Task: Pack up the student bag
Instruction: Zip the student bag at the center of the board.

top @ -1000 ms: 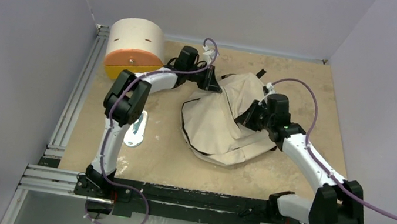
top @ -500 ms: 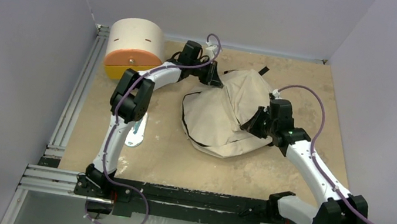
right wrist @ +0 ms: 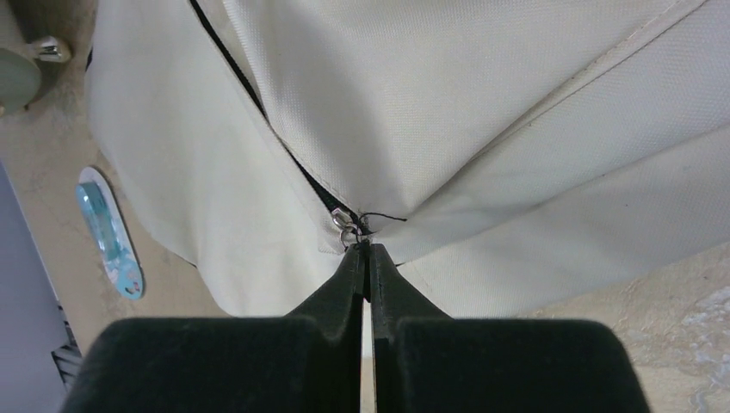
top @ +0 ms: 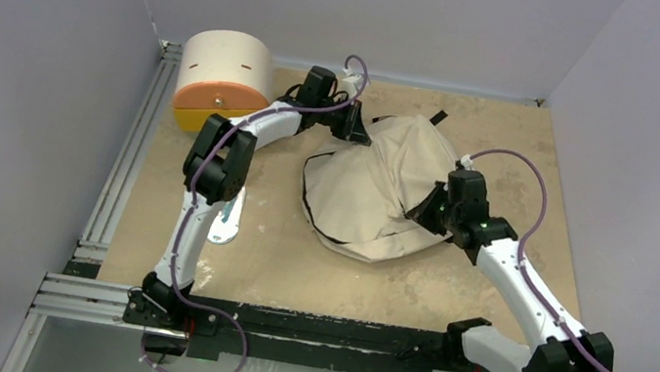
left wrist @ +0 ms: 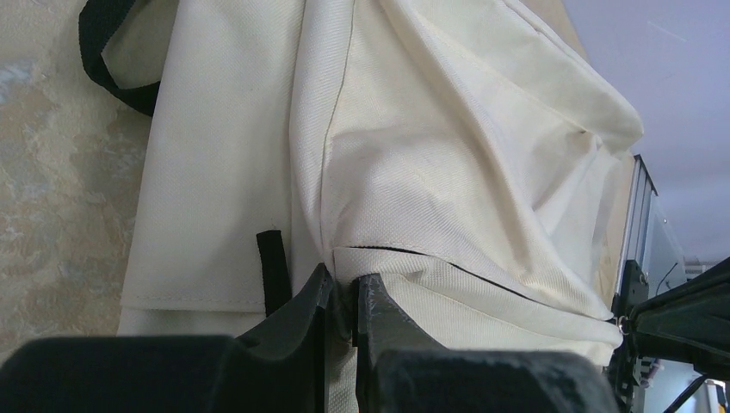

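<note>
Right wrist view | right gripper (right wrist: 368,249) clamped on zipper pull (right wrist: 347,225), bag (right wrist: 482,103) spread just ahead of its tips | left gripper (left wrist: 342,288) pinching a fold of it | I'd pull along the zipper line (right wrist: 258,103), left side taut, slowly.

1. No text, label, brand, number or sign can be read in any view.
2. Student bag (top: 374,193): plain cream cloth at and ahead of the jaws of the left gripper (left wrist: 343,297) and the right gripper (right wrist: 368,258); no lettering shows.
3. Flat blue-and-white packet (right wrist: 108,232), left of the right jaws: any print is too small to tell.
4. Drawer box (top: 223,81), left of the left jaws: two small dark marks on top, not readable as characters.
</note>
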You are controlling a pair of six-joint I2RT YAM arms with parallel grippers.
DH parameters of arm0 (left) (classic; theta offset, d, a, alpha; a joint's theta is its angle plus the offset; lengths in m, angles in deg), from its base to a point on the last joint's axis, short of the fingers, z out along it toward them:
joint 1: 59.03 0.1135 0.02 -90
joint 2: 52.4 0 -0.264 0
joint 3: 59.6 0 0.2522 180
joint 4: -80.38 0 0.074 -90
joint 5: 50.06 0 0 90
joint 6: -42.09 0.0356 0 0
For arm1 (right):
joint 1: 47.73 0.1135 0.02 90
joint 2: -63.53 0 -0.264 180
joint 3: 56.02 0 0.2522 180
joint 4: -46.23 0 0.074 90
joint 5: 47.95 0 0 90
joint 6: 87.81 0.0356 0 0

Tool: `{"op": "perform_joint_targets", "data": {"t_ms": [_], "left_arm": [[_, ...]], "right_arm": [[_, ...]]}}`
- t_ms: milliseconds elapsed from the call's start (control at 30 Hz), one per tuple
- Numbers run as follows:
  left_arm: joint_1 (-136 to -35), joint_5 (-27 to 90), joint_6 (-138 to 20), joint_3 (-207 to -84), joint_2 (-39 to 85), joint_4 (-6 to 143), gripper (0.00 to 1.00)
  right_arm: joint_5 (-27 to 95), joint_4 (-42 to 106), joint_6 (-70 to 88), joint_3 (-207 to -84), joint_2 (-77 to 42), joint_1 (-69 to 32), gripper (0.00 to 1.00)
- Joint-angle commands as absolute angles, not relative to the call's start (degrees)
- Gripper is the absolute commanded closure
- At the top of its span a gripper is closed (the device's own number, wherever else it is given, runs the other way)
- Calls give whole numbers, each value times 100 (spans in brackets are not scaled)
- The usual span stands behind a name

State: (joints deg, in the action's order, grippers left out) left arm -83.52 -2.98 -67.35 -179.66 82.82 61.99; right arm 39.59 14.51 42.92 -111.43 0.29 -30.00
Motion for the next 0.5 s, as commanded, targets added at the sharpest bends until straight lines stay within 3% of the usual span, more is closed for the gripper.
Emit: {"op": "perform_joint_targets", "data": {"t_ms": [0, 33, 233, 467], "left_arm": [[-7986, 236, -6469, -18129, 8151, 6736, 100], [-7994, 154, -6474, -18064, 8068, 6785, 97], [-8036, -71, -6715, -17406, 7056, 7160, 61], [-8055, 476, -6899, -16255, 5421, 7387, 39]], "right_arm": [[3906, 939, 4426, -11127, 359, -2995, 100], [3772, 1061, 4395, -11168, 407, -2997, 100], [3800, 1797, 4323, -11544, 688, -2998, 59], [4923, 2333, 4042, -12223, 777, -2995, 33]]}}
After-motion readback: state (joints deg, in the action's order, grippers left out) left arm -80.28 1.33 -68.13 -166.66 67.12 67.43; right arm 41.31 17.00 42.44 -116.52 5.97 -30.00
